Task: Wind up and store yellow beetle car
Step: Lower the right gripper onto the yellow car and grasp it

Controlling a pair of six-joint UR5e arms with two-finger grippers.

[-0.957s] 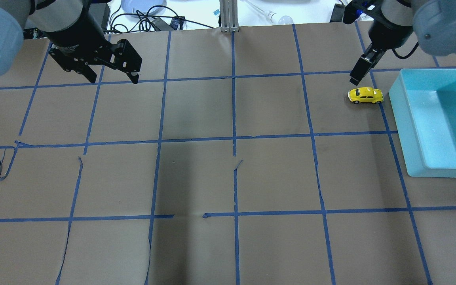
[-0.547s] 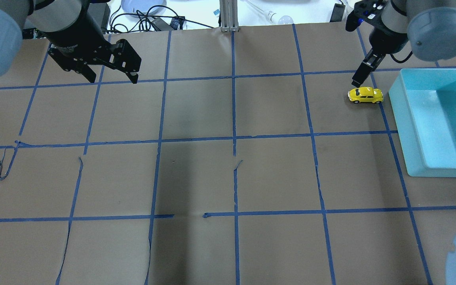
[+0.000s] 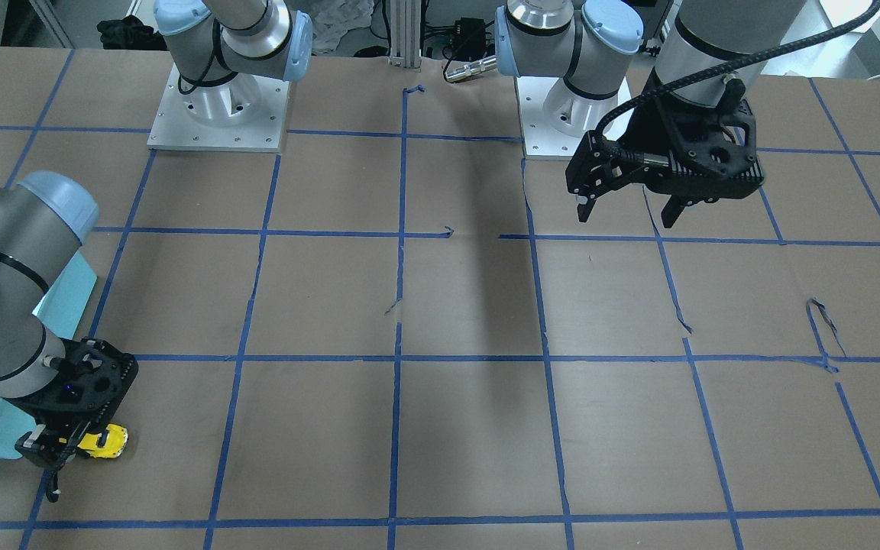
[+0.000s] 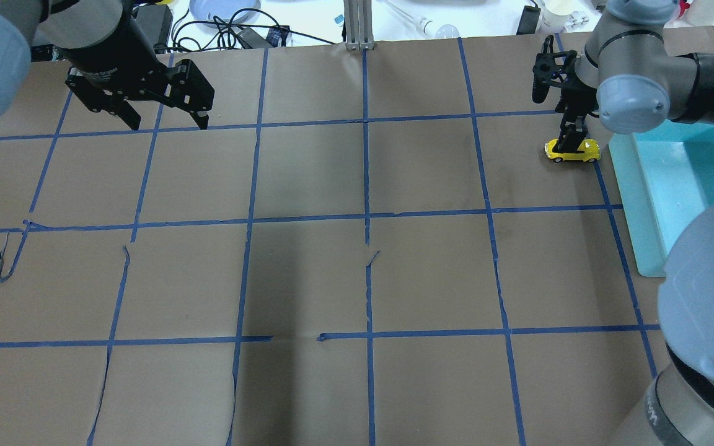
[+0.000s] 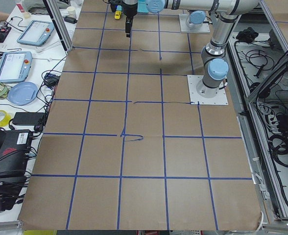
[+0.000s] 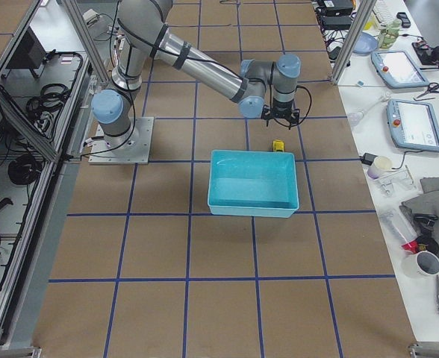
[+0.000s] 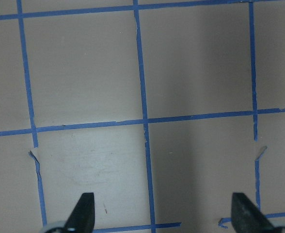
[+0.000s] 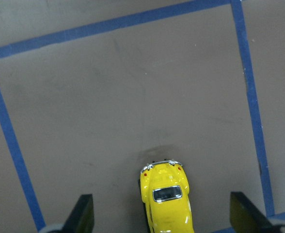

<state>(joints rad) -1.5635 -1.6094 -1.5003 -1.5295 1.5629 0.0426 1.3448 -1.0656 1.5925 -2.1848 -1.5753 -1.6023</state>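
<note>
While the right pincer (image 8: 163, 218) hangs spread above the tiny glossy yellow beetle car (image 4: 572, 150), lower squarely, then squeeze its flanks gently.

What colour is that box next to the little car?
The box is light turquoise blue, seen best in the exterior right view.

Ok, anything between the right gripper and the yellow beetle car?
Nothing visible. The right gripper is open, and the yellow beetle car sits below its fingers with only bare brown paper on either side.
</note>
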